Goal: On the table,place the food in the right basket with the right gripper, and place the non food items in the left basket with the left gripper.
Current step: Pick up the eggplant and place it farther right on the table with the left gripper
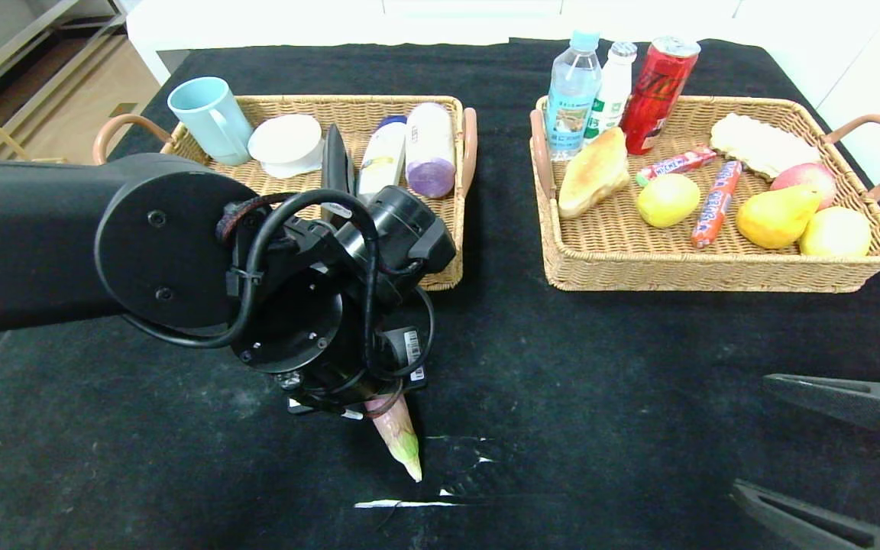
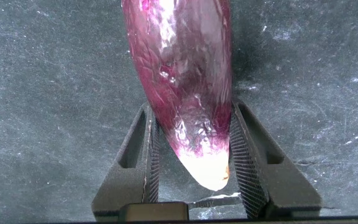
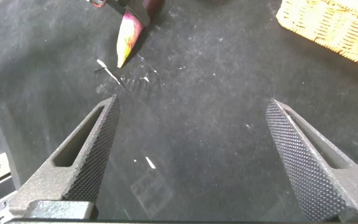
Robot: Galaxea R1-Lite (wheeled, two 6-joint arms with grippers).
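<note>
A: From the head camera, where does the left gripper (image 1: 379, 409) stand?

B: It hangs low over the front middle of the black-draped surface (image 1: 600, 382), pointing down. Its wrist hides the fingers there, but the pale green tip of the eggplant (image 1: 402, 439) sticks out below it, toward the near edge.

A: And the baskets?

B: The left basket (image 1: 448, 267) lies behind that arm, holding a light blue mug (image 1: 211, 118), a white lidded tub (image 1: 286, 143), a black case (image 1: 337, 160), a white bottle (image 1: 381, 156) and a cup with a purple lid (image 1: 431, 149). The right basket (image 1: 715, 267) carries a croissant (image 1: 594, 172), a yellow lemon-like fruit (image 1: 668, 200), a pear (image 1: 778, 216), candy sticks (image 1: 717, 202) and three drinks standing at its far left corner. The right gripper (image 1: 829, 451) sits at the near right corner of the surface, well apart from both baskets.

A: What does the left wrist camera give?

B: The left gripper's fingers (image 2: 253, 168) are pinched on the eggplant (image 2: 185, 81), one on each flank near its pale end, with black cloth beneath.

A: And the right wrist camera?

B: The right gripper (image 3: 191, 162) is spread wide with nothing between its fingers, above bare cloth. Farther off, the eggplant's tip (image 3: 128, 37) shows, and a corner of the right basket (image 3: 334, 28).
</note>
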